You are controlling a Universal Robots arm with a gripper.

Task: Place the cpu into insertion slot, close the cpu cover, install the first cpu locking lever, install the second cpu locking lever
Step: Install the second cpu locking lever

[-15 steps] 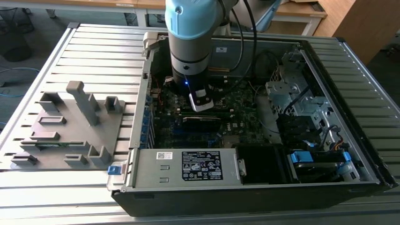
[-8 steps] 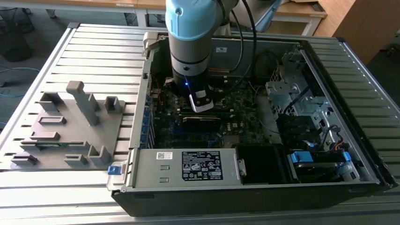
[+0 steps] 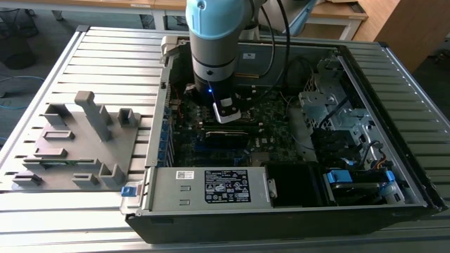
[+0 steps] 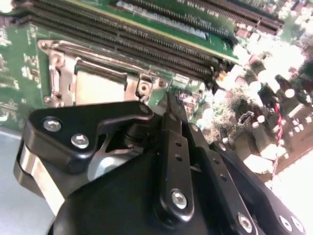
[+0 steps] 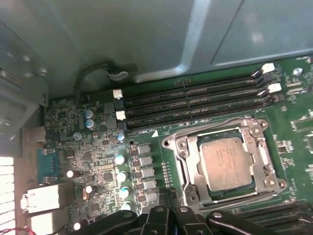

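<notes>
Exterior view: I'm reaching down w/ my arm (image 3: 214, 47) into the open PC case (image 3: 281, 211), which is lying on a slatted metal table (image 3: 84, 58). My gripper (image 3: 226, 117) is hovering just over the motherboard (image 3: 239, 142), near its middle. A grey fixture (image 3: 77, 142) is sitting on the table at the exterior view's left, outside the case.

Second wrist view: my fingers (image 4: 171, 105) are pressing together, closed w/ nothing between them, tips just beside a corner of the insertion slot (image 4: 54, 73). The cpu (image 4: 98, 87) is lying in it, pale face up, w/ the cpu cover (image 4: 105, 68) folded down across it.

First wrist view: the cpu (image 5: 226, 161) is sitting flat in the insertion slot (image 5: 182, 155), the cpu cover (image 5: 230, 133) framing it. Black memory slots (image 5: 195, 100) are running beside the socket. My gripper (image 5: 168, 205) is hanging close to the socket's edge, touching neither cpu nor cover as far as I can tell.
</notes>
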